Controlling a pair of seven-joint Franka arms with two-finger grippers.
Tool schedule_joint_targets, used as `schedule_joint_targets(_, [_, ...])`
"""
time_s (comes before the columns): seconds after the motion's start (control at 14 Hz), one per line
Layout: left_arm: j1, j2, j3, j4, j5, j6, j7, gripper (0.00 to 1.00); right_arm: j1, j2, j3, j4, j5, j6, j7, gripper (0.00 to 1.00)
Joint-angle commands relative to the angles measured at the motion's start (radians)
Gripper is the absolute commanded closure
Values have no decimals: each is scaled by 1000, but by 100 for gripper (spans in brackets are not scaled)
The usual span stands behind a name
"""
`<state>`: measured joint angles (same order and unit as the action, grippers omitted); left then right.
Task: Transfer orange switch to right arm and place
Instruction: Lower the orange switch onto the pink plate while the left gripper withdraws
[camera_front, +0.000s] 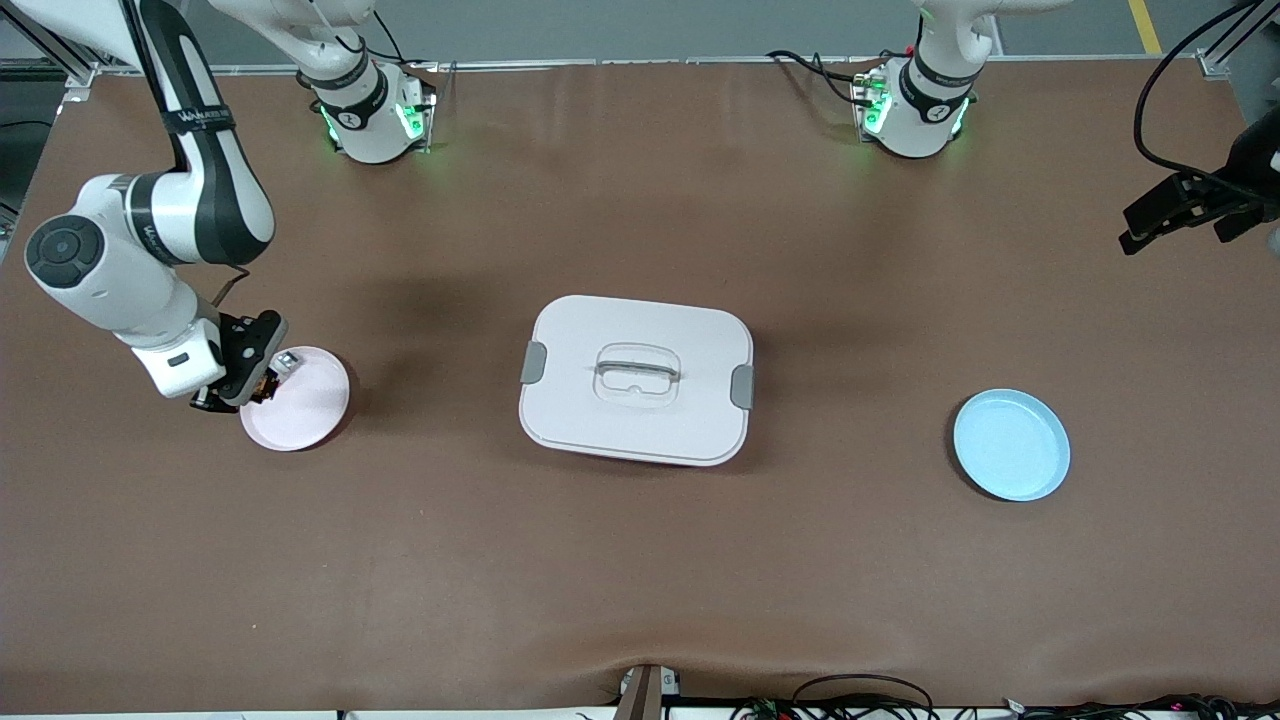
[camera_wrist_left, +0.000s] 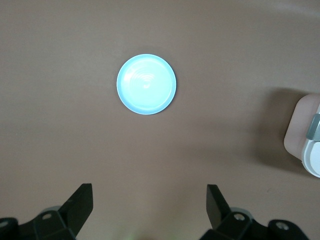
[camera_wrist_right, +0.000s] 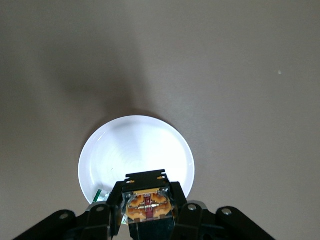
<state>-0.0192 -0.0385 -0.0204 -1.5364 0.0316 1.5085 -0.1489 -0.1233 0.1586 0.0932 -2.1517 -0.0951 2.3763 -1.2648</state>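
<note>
1. The brown surface (camera_front: 640, 560) has wide bare areas at lower centre of the frame; open room for moving surrounds both plates.
2. The white rectangular lidded box with grey latches (camera_front: 636, 380) sits mid-frame, the one bulky thing to skirt.
3. The round pale-blue plate (camera_front: 1011, 445) lies at lower right, bare. The left gripper (camera_wrist_left: 150, 202) hangs above it, jaws spread wide, holding nothing; this arm waits.
4. The round pink-white plate (camera_front: 300, 402) lies at mid-left; its raised rim is the edge to clear.
5. The right gripper (camera_front: 252, 380) is over that plate's rim, jaws clamped on the small black switch with orange middle (camera_wrist_right: 148, 206).
6. Judgement: the switch is light, rigid, smooth; hold it by flat black flanks, avoiding the terminals.
</note>
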Motion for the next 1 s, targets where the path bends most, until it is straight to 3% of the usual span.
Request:
schedule_joint_targets(0.0, [-15, -15, 5, -21, -15, 4, 15, 0, -29, 21, 17, -27, -20, 47, -24, 100])
schedule_joint_targets(0.43, [-4, -20, 7, -21, -15, -1, 118, 0, -53, 116, 17, -28, -97, 121, -42, 100])
schedule_joint_targets(0.93, [-11, -18, -1, -19, -15, 7, 118, 0, -53, 188, 19, -48, -97, 178, -53, 100])
